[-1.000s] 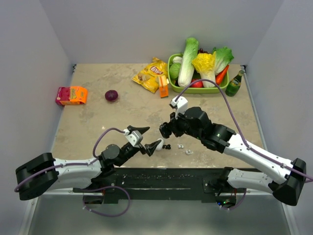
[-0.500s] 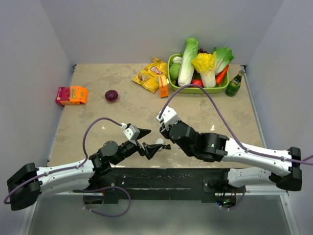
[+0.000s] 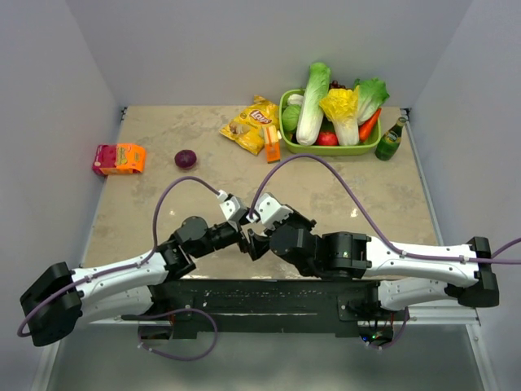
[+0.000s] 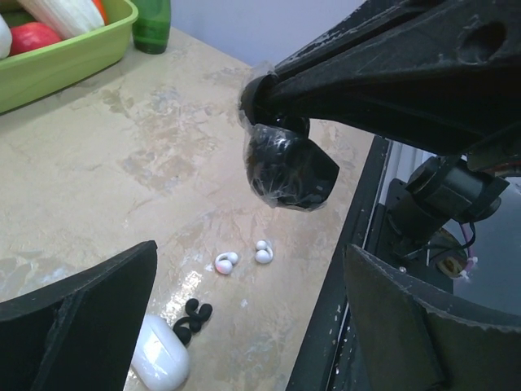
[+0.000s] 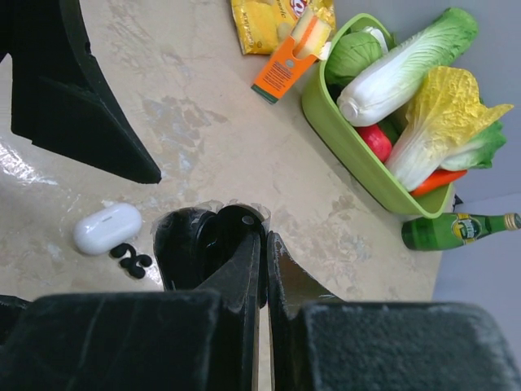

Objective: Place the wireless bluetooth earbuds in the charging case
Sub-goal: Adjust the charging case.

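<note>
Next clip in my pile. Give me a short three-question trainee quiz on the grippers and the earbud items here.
1. True or false: the left gripper is shut on the white case.
2. What does the right gripper hold? A) black case B) a white bud C) nothing
3. How many buds lie loose on the table, counting the black pair and the white pair?
Key: 1 false, its jaws stand wide open; 2 A; 3 four.
</note>
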`<state>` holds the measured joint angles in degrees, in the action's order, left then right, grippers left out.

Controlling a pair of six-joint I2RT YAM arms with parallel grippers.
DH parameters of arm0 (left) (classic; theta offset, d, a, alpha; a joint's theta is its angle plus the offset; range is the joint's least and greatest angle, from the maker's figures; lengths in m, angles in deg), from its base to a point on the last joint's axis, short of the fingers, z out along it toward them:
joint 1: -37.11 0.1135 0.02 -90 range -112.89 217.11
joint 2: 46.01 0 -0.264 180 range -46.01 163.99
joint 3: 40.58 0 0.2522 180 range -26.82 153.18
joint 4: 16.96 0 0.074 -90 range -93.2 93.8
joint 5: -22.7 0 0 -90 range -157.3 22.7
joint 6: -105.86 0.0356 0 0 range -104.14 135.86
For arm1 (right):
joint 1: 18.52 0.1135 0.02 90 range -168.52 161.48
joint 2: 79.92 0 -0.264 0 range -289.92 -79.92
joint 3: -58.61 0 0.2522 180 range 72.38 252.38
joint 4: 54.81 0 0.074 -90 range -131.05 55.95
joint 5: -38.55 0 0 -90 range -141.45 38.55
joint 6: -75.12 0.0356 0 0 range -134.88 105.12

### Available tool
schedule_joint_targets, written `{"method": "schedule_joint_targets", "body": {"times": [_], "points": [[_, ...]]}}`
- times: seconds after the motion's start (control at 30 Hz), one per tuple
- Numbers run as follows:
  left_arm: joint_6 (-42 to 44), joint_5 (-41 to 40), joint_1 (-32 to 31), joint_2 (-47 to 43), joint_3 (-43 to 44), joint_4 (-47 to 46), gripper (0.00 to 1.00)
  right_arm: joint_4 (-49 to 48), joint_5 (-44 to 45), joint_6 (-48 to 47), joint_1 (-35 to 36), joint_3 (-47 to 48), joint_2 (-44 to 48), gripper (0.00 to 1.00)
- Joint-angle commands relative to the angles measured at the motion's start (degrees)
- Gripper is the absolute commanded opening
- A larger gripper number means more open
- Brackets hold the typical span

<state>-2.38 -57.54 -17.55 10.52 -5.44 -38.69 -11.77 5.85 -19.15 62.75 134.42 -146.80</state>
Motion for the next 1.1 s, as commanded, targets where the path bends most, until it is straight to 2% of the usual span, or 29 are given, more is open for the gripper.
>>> {"method": "schedule_joint_targets", "body": {"times": [0.0,0.27,0.43,0.6,0.8,1.07], "points": [[1.8,2.0,0.3,0.7,2.7,-3.3,1.00,-1.4,2.6,-1.0,0.6,2.6,1.0,0.00],[3.1,0.6,0.3,0.7,0.1,-11.4,0.98,-2.5,-0.2,-0.6,0.7,2.6,1.3,0.00],[4.0,0.0,0.3,1.1,-1.3,-16.3,0.93,-3.1,-1.7,-0.1,0.6,2.5,2.0,0.00],[4.8,0.9,0.4,3.1,-0.6,-16.5,0.85,-3.2,-2.3,0.1,0.6,2.4,2.1,0.00],[4.6,1.3,0.7,4.6,0.0,-17.5,0.81,-3.3,-2.8,0.3,0.7,2.3,1.6,0.00],[4.2,1.7,1.2,4.7,1.1,-17.2,0.81,-3.5,-3.0,0.2,0.6,2.5,1.2,0.00]]}}
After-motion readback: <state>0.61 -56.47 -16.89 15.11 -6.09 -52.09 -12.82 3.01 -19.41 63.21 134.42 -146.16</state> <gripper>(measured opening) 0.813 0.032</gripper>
